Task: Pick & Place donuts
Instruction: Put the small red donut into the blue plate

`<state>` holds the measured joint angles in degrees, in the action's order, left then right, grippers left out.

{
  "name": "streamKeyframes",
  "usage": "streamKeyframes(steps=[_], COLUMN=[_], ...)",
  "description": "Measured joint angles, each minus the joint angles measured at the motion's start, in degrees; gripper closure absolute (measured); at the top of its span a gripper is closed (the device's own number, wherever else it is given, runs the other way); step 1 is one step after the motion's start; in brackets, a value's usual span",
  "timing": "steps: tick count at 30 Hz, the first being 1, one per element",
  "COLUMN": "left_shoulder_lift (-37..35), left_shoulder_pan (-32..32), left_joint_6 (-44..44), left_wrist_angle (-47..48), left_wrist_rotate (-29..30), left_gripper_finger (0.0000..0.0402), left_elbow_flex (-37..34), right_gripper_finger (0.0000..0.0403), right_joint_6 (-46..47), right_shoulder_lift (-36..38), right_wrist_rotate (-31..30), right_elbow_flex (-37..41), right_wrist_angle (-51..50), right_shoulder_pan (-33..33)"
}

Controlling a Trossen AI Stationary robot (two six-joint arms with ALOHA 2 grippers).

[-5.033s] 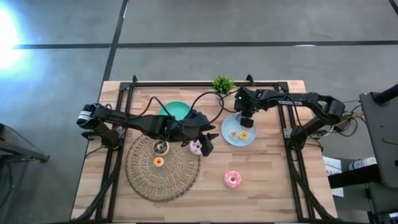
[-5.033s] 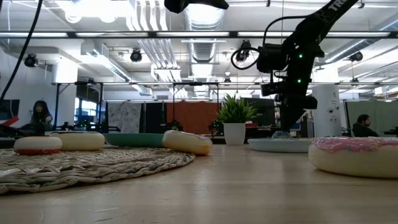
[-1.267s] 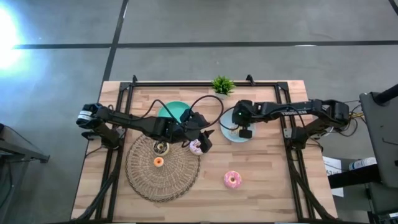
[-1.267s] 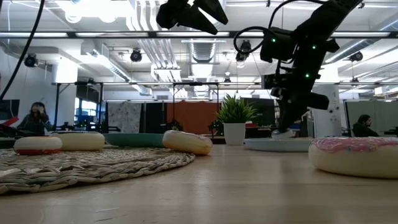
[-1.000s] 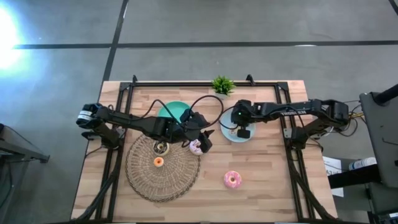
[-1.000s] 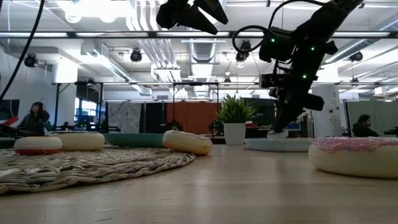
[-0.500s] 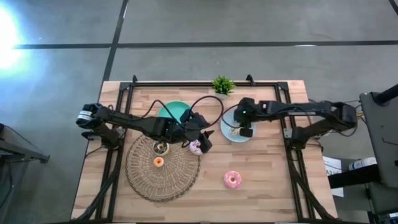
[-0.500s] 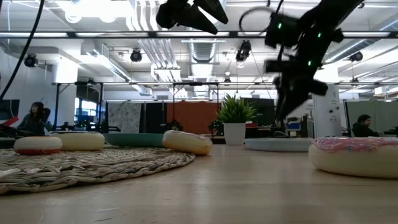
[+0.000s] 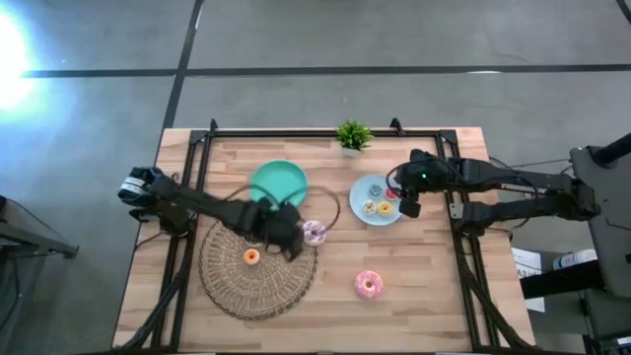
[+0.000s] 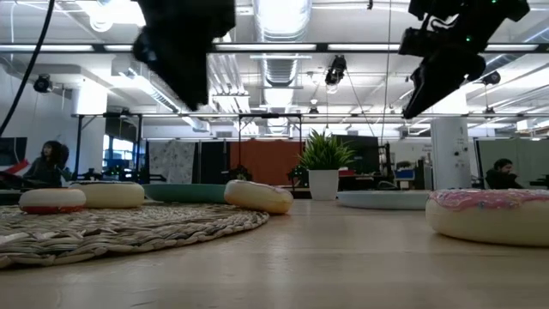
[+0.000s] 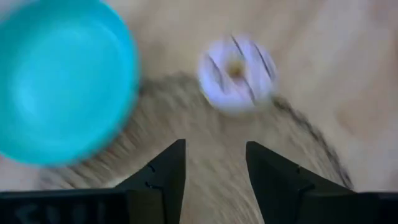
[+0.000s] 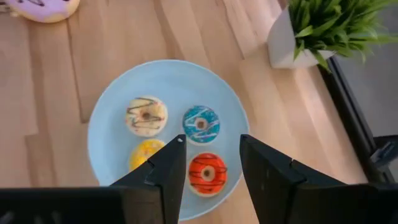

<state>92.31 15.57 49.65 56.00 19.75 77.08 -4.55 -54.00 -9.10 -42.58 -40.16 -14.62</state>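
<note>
My left gripper (image 9: 286, 238) is open above the woven mat (image 9: 232, 281); its fingers (image 11: 177, 162) hover over the weave. The pale sprinkled donut (image 9: 314, 233) (image 11: 236, 71) lies just beyond them, at the mat's right rim. A tiny orange donut (image 9: 250, 256) rests on the mat. The bright pink donut (image 9: 369, 284) lies flat on the wood. My right gripper (image 9: 408, 206) (image 12: 212, 142) is open above the right edge of the light-blue plate (image 9: 359, 187). That plate holds a cream (image 12: 145, 116), a blue (image 12: 201, 122), a yellow (image 12: 149, 152) and a red donut (image 12: 207, 172). The dark brown donut is hidden under my left arm.
A teal plate (image 9: 278, 180) sits at the mat's far side. A small potted plant (image 9: 352, 136) stands near the far edge, behind the light-blue plate. Black frame rails run along the table's left, right and far sides. Bare wood lies around the bright pink donut.
My right gripper has risen off the light-blue plate and drawn back toward the table's right edge, uncovering the tiny donuts. My left gripper has swung from beside the pale donut toward the table's left, over the mat, and dropped lower. The blue donut, earlier in my right gripper's fingers, now lies released on the plate. No other donut has shifted.
</note>
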Motion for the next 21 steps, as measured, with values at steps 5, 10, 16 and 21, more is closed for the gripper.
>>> streamKeyframes(steps=[5, 10, 16, 21], left_shoulder_lift=[0.09, -0.82, -0.94, -0.9], left_shoulder_pan=[8.88, 17.56, 22.97, 23.13], left_joint_6=[6.46, 23.17, 28.76, 33.34], left_wrist_angle=[-3.0, -3.45, -5.55, -6.1], left_wrist_rotate=[-2.69, 6.7, 7.58, 4.53], left_gripper_finger=[0.026, 0.026, 0.026, 0.026], left_elbow_flex=[-6.43, -11.29, -16.19, -20.9], right_gripper_finger=[0.0266, 0.0267, 0.0271, 0.0272], right_joint_6=[1.44, 1.84, 0.52, -0.13], right_shoulder_lift=[0.47, -0.61, -2.82, -4.91], right_wrist_rotate=[0.04, -0.09, -0.3, -0.31], right_elbow_flex=[0.63, 0.98, 1.13, 1.13], right_wrist_angle=[0.39, 3.25, 7.6, 9.89], right_shoulder_pan=[2.62, 3.89, 3.9, 3.9])
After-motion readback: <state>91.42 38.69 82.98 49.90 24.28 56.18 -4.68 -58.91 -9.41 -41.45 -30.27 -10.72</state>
